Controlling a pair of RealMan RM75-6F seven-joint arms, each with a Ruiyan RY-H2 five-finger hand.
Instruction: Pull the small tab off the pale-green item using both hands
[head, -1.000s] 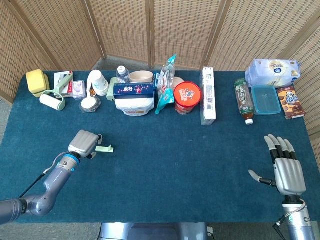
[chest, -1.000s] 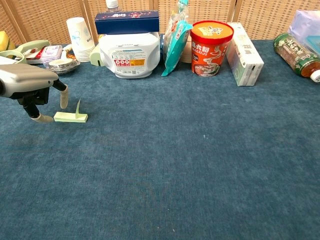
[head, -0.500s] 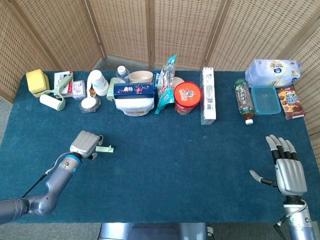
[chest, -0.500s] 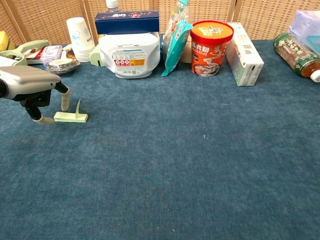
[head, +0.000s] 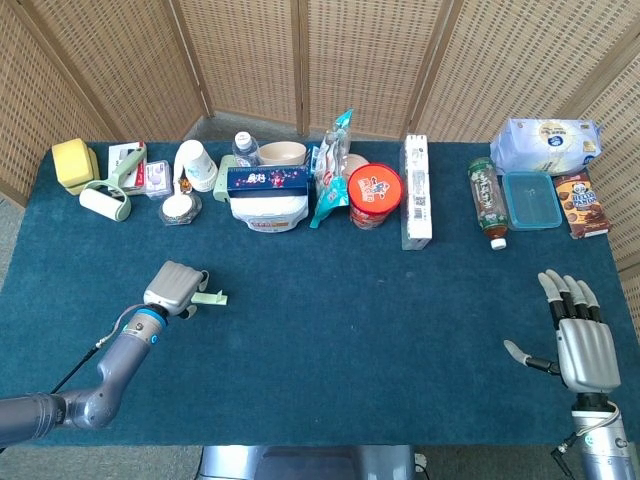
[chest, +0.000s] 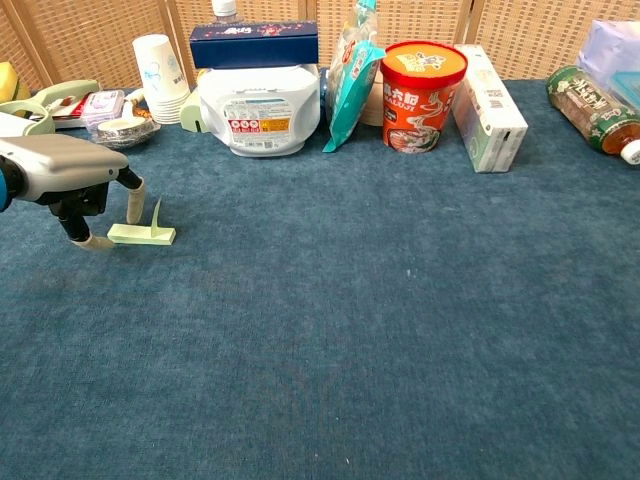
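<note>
Before the wicker screens, the blue tabletop (head: 330, 300) holds our pale-green item (head: 210, 297) at left; our left hand (head: 174, 289) has crept closer, while the right hand (head: 578, 340), fingers spread and empty, has drifted back. From the chest, curled fingers (chest: 133, 203) nearly touch the raised tab (chest: 156, 215), holding nothing: we should pin the base, then bring the right across.
</note>
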